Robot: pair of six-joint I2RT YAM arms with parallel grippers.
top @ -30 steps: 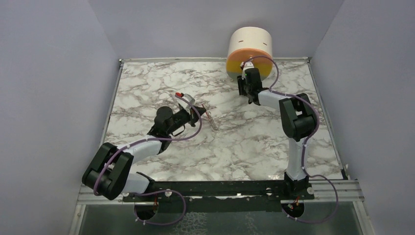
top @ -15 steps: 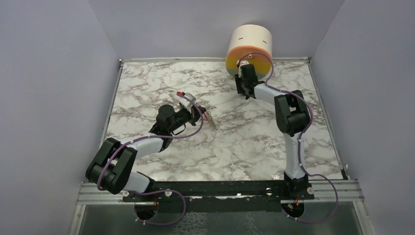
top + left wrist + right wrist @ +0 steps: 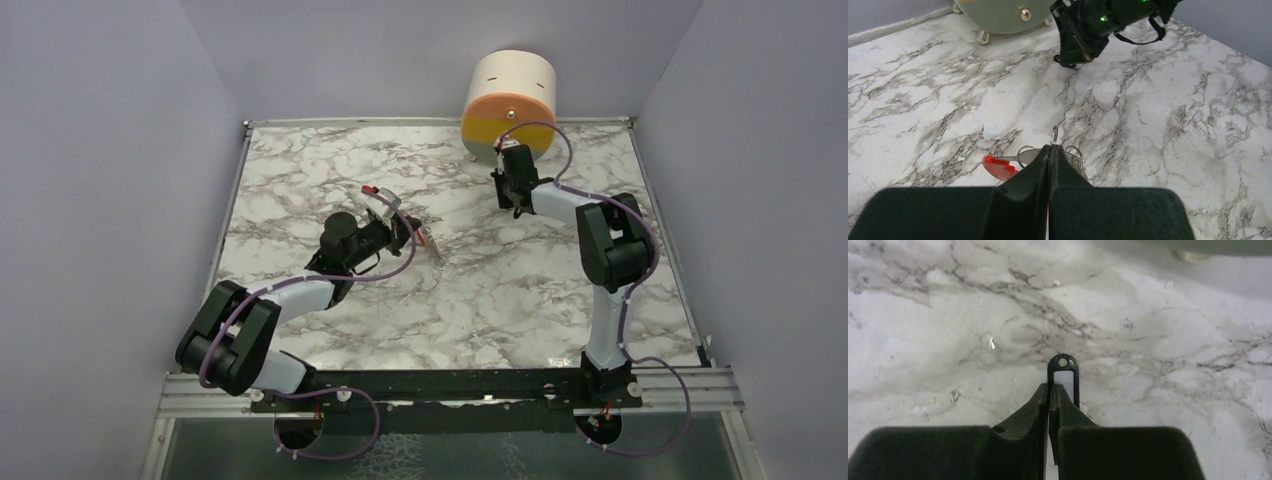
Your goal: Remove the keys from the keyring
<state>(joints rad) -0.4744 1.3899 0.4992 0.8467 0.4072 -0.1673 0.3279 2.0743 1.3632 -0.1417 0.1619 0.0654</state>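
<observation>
The marble desk (image 3: 300, 170) is walled in on the left, far and right sides. At its far edge stands a round container (image 3: 508, 95), cream on top with an orange band. The left wrist view shows its grey-green front with a brass knob. That front is shut, so what it holds cannot be seen.

The left arm (image 3: 290, 295) reaches to about the middle of the desk, well away from every edge. The right arm (image 3: 605, 250) stretches towards the far edge and ends just in front of the container.

The left fingers (image 3: 1033, 170) are pressed together on the keys (image 3: 1000, 167). The red piece sticks out to the left of the tips, thin wire rings show on both sides, and the silvery strip (image 3: 433, 247) trails onto the marble.

The right fingers (image 3: 1035, 405) are closed too, their tips meeting on the near left edge of the keyring (image 3: 1063, 371). This small dark oval pokes out just beyond them, and whether it is lifted off the desk cannot be told. It is well apart from the keys, with bare marble between the two arms and along the near side.
</observation>
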